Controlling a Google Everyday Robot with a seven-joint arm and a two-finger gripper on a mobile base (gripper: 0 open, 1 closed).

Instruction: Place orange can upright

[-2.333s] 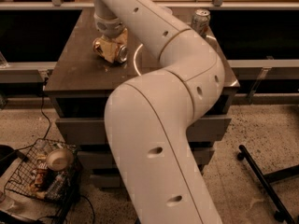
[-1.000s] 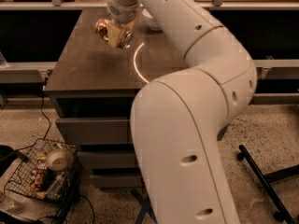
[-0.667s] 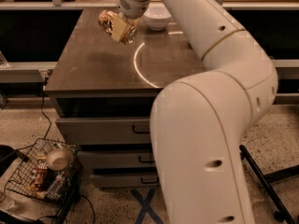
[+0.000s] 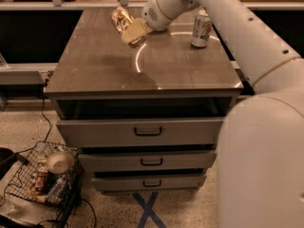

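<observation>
The orange can (image 4: 120, 17) is a shiny golden-orange drink can. It is held tilted in the air above the back left part of the grey cabinet top (image 4: 104, 65). My gripper (image 4: 129, 28) is shut on the orange can, with pale fingers (image 4: 135, 32) gripping its lower right side. The white arm reaches in from the right across the top.
A white-silver can (image 4: 201, 28) with green and red marks stands upright at the back right of the top. A wire basket (image 4: 42, 175) with clutter sits on the floor at the left. The cabinet has three drawers (image 4: 147, 132) at its front.
The arm has swung so the gripper with the orange can has lifted off the top and moved toward the back. The white-silver can is uncovered again.
</observation>
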